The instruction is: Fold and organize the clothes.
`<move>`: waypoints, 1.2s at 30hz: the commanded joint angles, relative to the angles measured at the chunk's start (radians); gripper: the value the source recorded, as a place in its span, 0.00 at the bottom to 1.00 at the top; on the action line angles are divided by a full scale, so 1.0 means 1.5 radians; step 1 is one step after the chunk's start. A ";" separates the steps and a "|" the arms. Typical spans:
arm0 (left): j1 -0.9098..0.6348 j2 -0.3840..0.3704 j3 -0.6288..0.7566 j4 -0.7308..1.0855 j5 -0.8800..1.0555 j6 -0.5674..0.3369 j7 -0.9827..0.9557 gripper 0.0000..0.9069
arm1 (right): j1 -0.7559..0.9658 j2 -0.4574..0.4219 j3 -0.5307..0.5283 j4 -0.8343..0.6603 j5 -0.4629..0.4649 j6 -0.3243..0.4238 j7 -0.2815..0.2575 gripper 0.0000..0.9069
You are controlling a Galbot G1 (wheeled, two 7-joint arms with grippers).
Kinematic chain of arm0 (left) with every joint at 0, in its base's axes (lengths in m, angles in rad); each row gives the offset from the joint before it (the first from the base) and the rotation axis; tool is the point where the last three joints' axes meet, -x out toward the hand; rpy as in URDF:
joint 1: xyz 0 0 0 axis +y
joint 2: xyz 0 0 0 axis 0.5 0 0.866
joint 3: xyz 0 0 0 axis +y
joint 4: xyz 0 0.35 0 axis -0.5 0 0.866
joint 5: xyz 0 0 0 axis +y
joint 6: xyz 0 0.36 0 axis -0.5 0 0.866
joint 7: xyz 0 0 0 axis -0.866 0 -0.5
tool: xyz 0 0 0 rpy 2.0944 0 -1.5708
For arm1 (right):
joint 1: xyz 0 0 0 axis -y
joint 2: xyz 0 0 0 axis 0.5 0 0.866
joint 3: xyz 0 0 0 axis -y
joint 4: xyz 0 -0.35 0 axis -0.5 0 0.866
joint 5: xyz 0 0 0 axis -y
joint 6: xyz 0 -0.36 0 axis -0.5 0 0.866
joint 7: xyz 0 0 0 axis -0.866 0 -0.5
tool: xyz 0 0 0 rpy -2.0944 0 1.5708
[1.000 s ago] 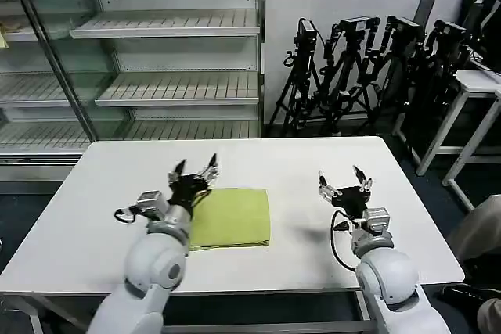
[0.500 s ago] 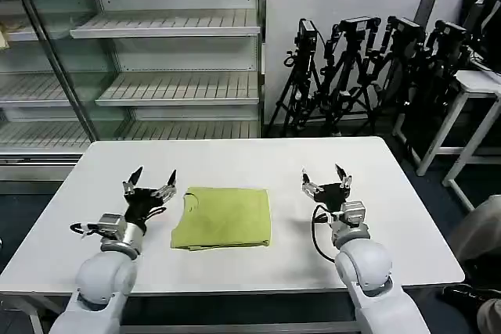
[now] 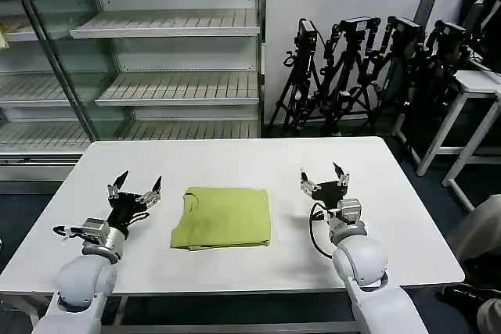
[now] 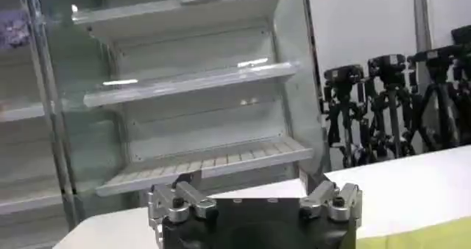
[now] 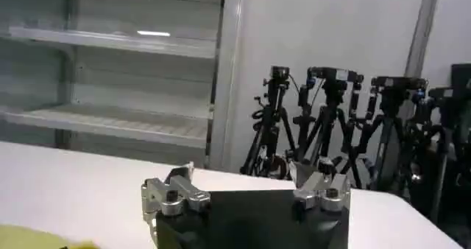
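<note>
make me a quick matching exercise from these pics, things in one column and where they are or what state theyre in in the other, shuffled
Things:
1. T-shirt
2. left gripper
3. right gripper
4. tripods

Places or states:
A. on the floor beyond the table
B. open, above the table on the robot's right of the shirt
C. folded, flat on the table
D. open, above the table on the robot's left of the shirt

Pairs: 1-C, 2-D, 3-B, 4-A

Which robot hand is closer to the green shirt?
The left, though only slightly. The left end effector hovers open just beyond the folded T-shirt's left edge. The right end effector hovers open a little farther off its right edge. Neither touches it.
</note>
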 commanded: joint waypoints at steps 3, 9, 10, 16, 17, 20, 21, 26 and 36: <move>0.008 0.002 -0.015 0.011 0.003 -0.006 0.023 1.00 | 0.005 0.004 -0.003 -0.007 -0.003 0.010 -0.001 1.00; 0.009 0.001 -0.014 0.008 0.003 -0.006 0.023 1.00 | 0.001 0.002 -0.001 -0.006 -0.006 0.016 -0.002 1.00; 0.009 0.001 -0.014 0.008 0.003 -0.006 0.023 1.00 | 0.000 0.001 -0.001 -0.005 -0.007 0.017 -0.002 1.00; 0.009 0.000 -0.013 0.006 0.003 -0.005 0.024 1.00 | -0.008 -0.003 0.000 0.004 -0.017 0.010 -0.010 1.00; 0.009 0.000 -0.013 0.005 0.004 -0.005 0.024 1.00 | -0.009 -0.002 0.000 0.003 -0.017 0.023 -0.010 1.00; 0.008 0.000 -0.011 0.003 0.005 -0.005 0.025 1.00 | -0.010 0.000 0.003 0.003 -0.016 0.029 -0.009 1.00; 0.007 0.001 -0.010 0.000 0.005 -0.003 0.026 1.00 | -0.010 0.000 0.004 0.003 -0.016 0.029 -0.009 1.00; 0.005 0.000 -0.007 -0.003 0.009 -0.004 0.034 1.00 | -0.011 0.000 0.005 0.005 -0.017 0.031 -0.008 1.00; 0.011 -0.002 -0.010 -0.010 0.015 -0.006 0.040 1.00 | -0.014 0.001 0.007 0.008 -0.017 0.031 -0.007 1.00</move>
